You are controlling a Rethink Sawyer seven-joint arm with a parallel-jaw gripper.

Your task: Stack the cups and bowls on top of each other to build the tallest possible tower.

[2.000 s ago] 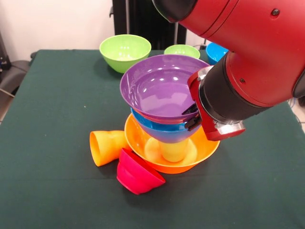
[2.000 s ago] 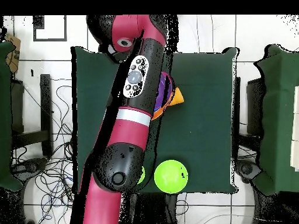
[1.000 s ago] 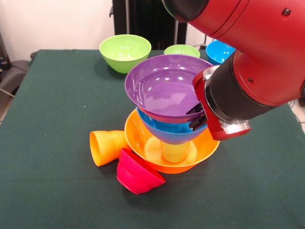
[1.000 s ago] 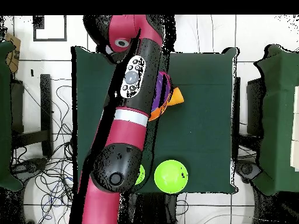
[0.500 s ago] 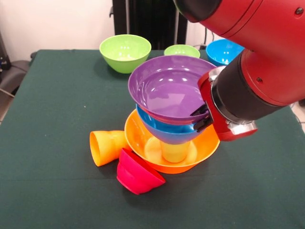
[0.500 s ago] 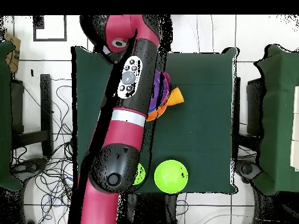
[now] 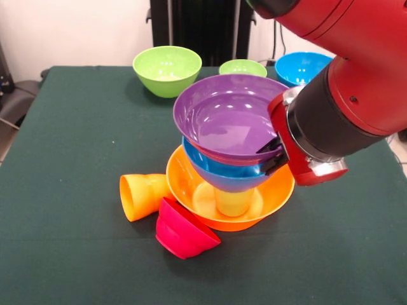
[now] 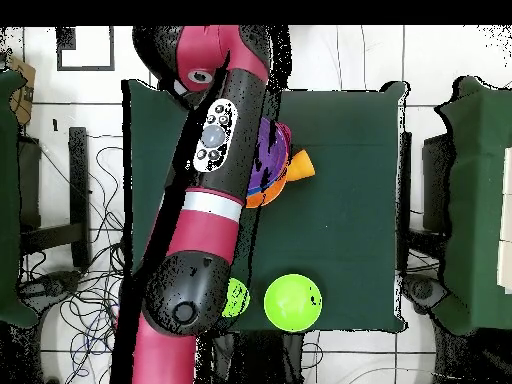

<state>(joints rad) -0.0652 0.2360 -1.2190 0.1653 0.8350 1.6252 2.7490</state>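
Green table (image 7: 76, 127), purple bowl (image 7: 229, 117) rim touching jaws, tower (image 7: 232, 184) below

A dark green cloth (image 7: 76, 140) covers the table. Behind it stand a pale wall (image 7: 70, 32) and a black cabinet (image 7: 191, 28). Cables (image 8: 85, 290) sprawl over white floor tiles (image 8: 350, 60).

The arm (image 7: 343, 95) has drawn toward the front view's right; the purple bowl (image 7: 226, 114) and the blue bowl (image 7: 219, 170) under it shifted right with it; the far blue bowl (image 7: 304, 65) has come fully into sight.
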